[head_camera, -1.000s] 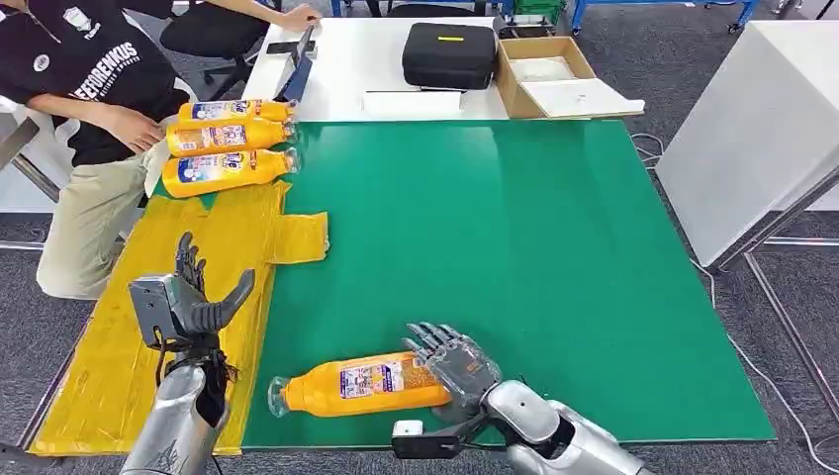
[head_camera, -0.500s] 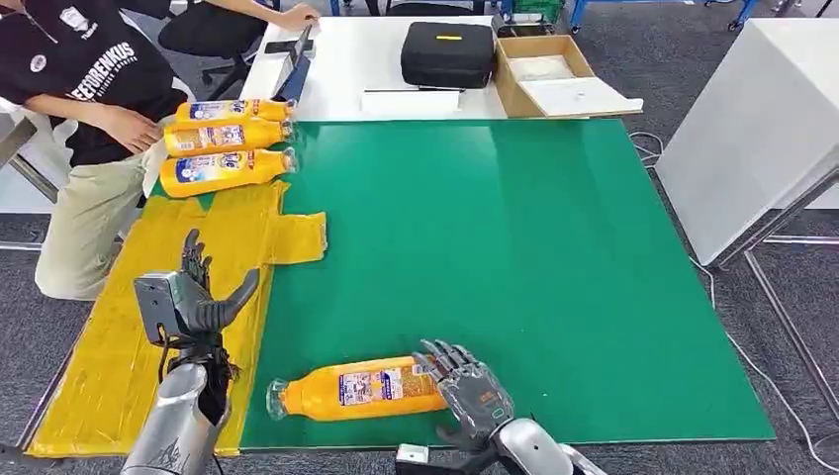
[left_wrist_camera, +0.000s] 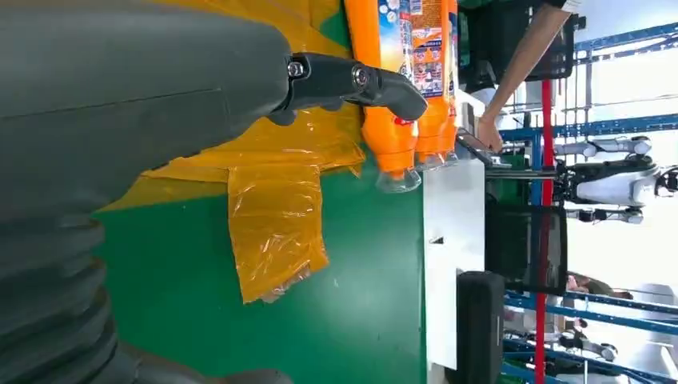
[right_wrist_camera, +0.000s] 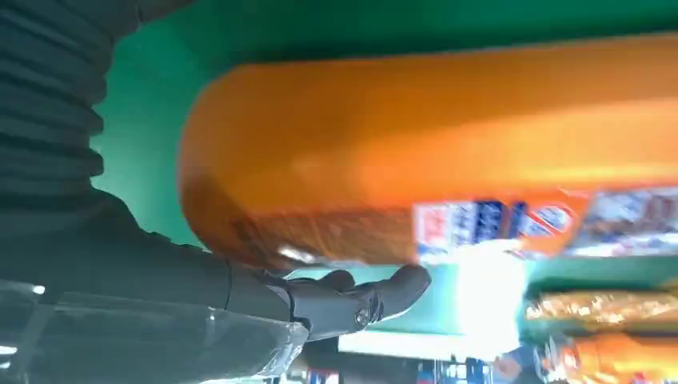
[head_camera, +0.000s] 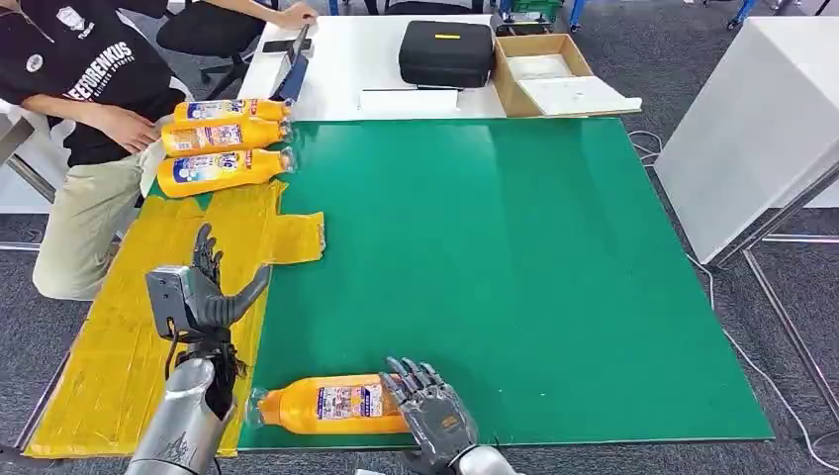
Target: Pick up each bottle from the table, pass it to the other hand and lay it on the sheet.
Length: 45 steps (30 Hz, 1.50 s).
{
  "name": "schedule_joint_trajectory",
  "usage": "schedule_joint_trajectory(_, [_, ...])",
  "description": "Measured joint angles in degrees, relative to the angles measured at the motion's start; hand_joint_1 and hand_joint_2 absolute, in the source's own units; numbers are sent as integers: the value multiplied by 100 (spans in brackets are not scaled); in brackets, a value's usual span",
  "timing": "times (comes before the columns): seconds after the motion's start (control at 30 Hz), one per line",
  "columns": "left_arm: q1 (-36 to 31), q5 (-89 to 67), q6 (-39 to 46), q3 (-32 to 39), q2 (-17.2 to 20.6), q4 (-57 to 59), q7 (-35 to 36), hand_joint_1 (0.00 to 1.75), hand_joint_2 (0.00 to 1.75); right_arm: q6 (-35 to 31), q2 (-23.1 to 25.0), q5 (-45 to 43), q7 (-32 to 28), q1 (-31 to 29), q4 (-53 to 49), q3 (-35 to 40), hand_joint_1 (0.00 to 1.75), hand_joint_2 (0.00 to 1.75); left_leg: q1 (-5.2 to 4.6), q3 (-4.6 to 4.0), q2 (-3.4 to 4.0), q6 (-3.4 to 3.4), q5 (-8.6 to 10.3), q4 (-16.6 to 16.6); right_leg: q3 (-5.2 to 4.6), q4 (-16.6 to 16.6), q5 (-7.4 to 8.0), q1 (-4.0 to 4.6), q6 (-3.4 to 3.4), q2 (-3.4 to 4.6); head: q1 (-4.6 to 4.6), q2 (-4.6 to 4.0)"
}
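Moved leftward since a second ago, the bottle (head_camera: pixel 331 404) lies crosswise at the right hand's (head_camera: pixel 432 419) open fingers, cap toward the spread, empty left hand (head_camera: pixel 206 295).

I see the counter (head_camera: pixel 554 287) covered in green, with a yellow sheet (head_camera: pixel 119 336) laid along its left side, one flap of it spilling onto the green. Three orange bottles (head_camera: pixel 223 139) lie side by side at the far end of the sheet. Another orange bottle (head_camera: pixel 331 404) lies on the green just right of the sheet's near end.
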Motion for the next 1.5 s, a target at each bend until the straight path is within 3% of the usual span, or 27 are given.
schedule_joint_trajectory(0.27, [51,-2,-2,2,-11,-4,22,0,175,-424,378,662,170,-35,404,-74,0,175,-2,-14,-2,1,2,0,2,1,0,0,0,-1,0,0])
schedule_joint_trajectory(0.5, [241,20,31,2,-22,-227,24,0,175,-494,537,1621,721,-294,1035,-13,0,175,-3,-11,2,2,2,0,1,-1,1,-1,1,0,0,0])
schedule_joint_trajectory(0.73, [387,89,88,7,-24,-432,22,0,175,-361,692,1639,791,-621,1621,140,0,175,-2,25,8,-9,-10,-2,18,-5,4,-3,-9,19,-2,2])
schedule_joint_trajectory(0.97, [590,203,138,7,-24,-800,61,0,175,-188,815,1118,236,-1058,2157,188,0,175,24,72,44,-50,-29,-5,52,-8,11,4,-40,64,0,0])
schedule_joint_trajectory(1.0, [606,225,138,9,-24,-833,70,0,175,-153,828,969,142,-1142,2234,195,10,175,28,73,47,-50,-29,-5,50,-9,11,7,-44,67,-2,0])
schedule_joint_trajectory(1.03, [619,238,136,7,-24,-857,74,0,175,-118,841,818,59,-1230,2315,206,127,175,31,74,49,-50,-29,-5,49,-9,13,14,-47,69,-2,0])
schedule_joint_trajectory(1.1, [637,249,136,7,-24,-892,74,0,175,-48,867,618,-37,-1361,2461,234,164,175,39,85,50,-50,-29,-5,10,-11,14,19,-49,68,-2,0])
schedule_joint_trajectory(1.5, [563,400,136,-4,-11,-922,48,0,175,451,1005,-204,-376,-1876,2972,389,171,175,63,106,41,-87,19,-4,80,-9,47,42,-84,65,0,0])
